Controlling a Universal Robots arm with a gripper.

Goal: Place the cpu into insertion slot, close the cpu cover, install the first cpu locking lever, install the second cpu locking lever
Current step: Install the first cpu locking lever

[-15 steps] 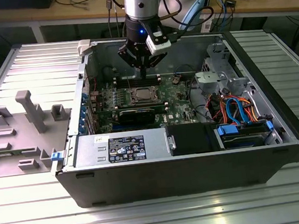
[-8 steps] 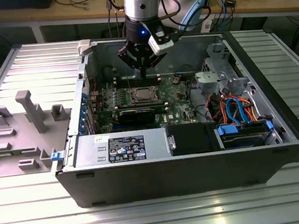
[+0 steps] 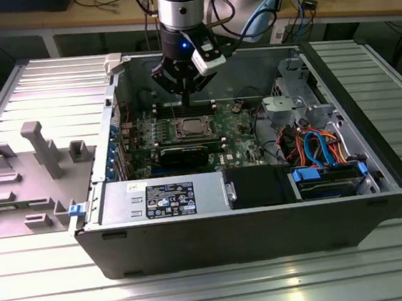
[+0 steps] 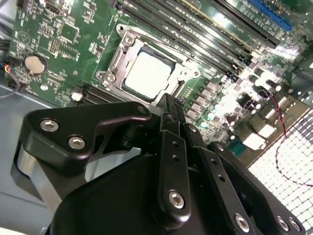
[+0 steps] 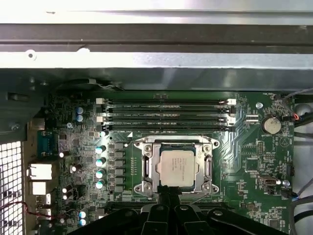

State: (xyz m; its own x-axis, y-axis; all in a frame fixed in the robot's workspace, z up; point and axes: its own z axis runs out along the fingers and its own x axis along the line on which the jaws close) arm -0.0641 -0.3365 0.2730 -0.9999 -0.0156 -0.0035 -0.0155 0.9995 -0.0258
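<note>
Tool (image 3: 183, 89) hangs pointing down above the cpu (image 5: 176, 166), fingers together.

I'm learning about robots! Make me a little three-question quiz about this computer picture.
1. True or false: the cpu already sits in the insertion slot.
2. What lies flat around the chip: A) the cpu cover, B) a blue cable?
3. Fill in: the gripper hangs just above the green ____.

Key: 1 true; 2 A; 3 motherboard.
</note>
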